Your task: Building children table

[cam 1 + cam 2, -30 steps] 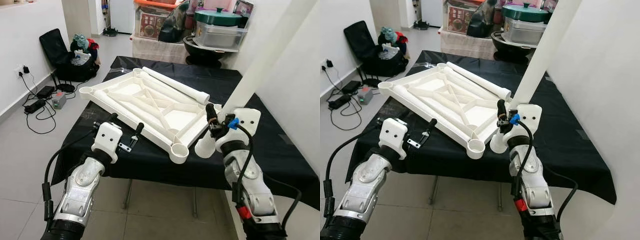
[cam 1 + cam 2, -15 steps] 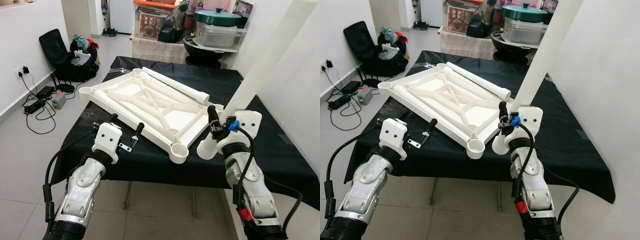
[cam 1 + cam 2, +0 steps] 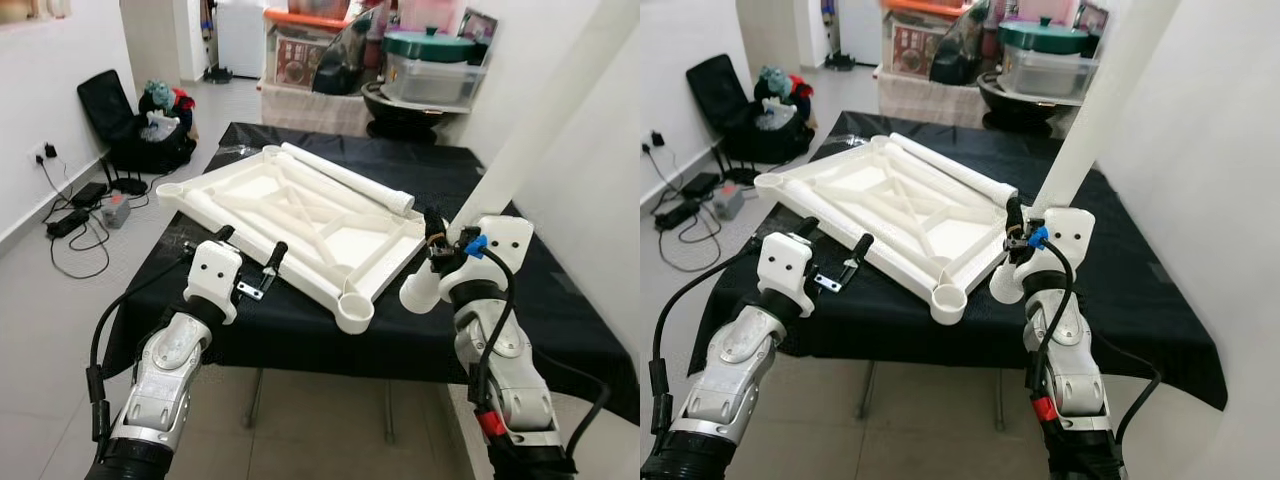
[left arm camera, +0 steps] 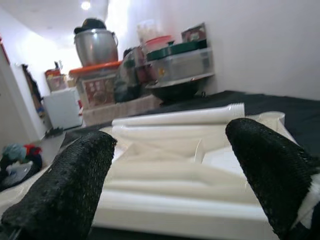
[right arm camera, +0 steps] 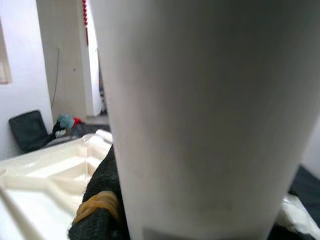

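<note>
Right gripper, fingers clamped on white leg tube, should align its end over corner socket of upturned tabletop; left gripper fingers spread, idle.

White plastic tabletop: upside down on black cloth, cross-braced underside up, round leg socket at near corner. Loose leg tube lying along far edge. Right gripper: clamped on long white leg rising steeply. Left gripper: fingers apart beside the tabletop's near edge.
</note>
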Controlling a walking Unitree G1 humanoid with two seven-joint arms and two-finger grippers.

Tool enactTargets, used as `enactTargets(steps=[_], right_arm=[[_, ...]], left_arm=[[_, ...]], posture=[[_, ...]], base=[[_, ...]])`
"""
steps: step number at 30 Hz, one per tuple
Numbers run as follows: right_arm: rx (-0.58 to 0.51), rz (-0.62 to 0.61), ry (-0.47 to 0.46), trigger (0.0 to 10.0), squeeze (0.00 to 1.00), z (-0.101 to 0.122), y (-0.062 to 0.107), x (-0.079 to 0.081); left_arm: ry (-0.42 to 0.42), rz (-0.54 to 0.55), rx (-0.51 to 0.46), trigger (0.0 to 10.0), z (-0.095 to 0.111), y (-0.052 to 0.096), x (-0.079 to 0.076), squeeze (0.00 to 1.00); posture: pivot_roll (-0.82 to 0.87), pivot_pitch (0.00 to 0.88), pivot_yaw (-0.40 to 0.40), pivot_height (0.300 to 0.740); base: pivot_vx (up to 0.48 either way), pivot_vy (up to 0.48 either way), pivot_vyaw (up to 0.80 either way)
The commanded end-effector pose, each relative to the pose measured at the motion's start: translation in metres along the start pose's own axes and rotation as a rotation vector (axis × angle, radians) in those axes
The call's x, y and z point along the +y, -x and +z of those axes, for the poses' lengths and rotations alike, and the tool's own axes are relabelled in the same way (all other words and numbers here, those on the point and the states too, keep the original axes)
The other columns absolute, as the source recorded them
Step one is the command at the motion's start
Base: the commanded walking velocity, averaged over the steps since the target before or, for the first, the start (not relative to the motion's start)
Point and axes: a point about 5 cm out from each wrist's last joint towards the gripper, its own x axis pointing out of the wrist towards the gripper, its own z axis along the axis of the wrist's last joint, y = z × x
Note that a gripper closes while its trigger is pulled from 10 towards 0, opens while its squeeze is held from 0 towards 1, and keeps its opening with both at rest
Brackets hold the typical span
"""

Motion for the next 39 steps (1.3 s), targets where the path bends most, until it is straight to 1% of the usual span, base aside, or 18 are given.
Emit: enactTargets(steps=[1,8,15,22,28,32,33,35,37,39], right_arm=[[-0.016,-0.018,-0.013,10.0,0.0,0.004,-0.002,-0.001],[0.0,-0.039,-0.033,10.0,0.0,0.003,-0.001,-0.003],[0.002,-0.044,-0.012,10.0,0.0,0.001,-0.001,-0.003],[0.004,-0.043,-0.01,10.0,0.0,0.0,-0.001,-0.002],[0.009,-0.03,-0.001,10.0,0.0,-0.001,-0.003,0.002],[0.019,-0.03,-0.005,10.0,0.0,-0.002,-0.003,0.002],[0.034,-0.035,-0.016,10.0,0.0,-0.005,-0.002,0.003],[0.039,-0.037,-0.02,10.0,0.0,-0.005,-0.002,0.003],[0.044,-0.038,-0.021,10.0,0.0,-0.006,-0.003,0.003],[0.048,-0.041,-0.024,10.0,0.0,-0.007,-0.003,0.002]], left_arm=[[0.014,0.005,-0.01,10.0,0.004,-0.003,-0.001,0.0],[0.025,-0.001,-0.015,10.0,0.006,-0.005,-0.004,0.0],[0.027,-0.028,-0.013,10.0,0.007,-0.007,-0.01,0.0],[0.028,-0.027,-0.011,10.0,0.007,-0.006,-0.01,0.0],[0.036,-0.028,0.0,10.0,0.004,-0.004,-0.012,0.0],[0.051,-0.021,-0.005,10.0,0.004,-0.004,-0.012,0.0],[0.073,-0.024,-0.004,10.0,0.005,-0.004,-0.013,0.0],[0.081,-0.025,-0.002,10.0,0.005,-0.004,-0.013,0.0],[0.084,-0.026,0.004,10.0,0.004,-0.004,-0.013,0.0],[0.091,-0.026,0.006,10.0,0.004,-0.004,-0.013,0.0]], posture=[[0.03,0.0,-0.091,0.74],[0.02,0.0,-0.079,0.74],[0.03,0.0,-0.074,0.74],[0.02,0.0,-0.074,0.74],[0.03,0.0,-0.076,0.74],[0.03,0.0,-0.076,0.74],[0.03,0.0,-0.076,0.74],[0.03,0.0,-0.075,0.74],[0.03,0.0,-0.074,0.74],[0.03,0.0,-0.074,0.74]], base=[[0.281,0.0,0.0],[0.317,0.0,0.0],[0.323,0.0,0.0],[0.321,0.0,0.0],[0.276,0.0,0.0],[0.0,0.0,0.0],[0.0,0.0,0.0],[0.0,0.0,0.0],[0.0,0.0,-0.56],[0.0,0.48,-0.8]])
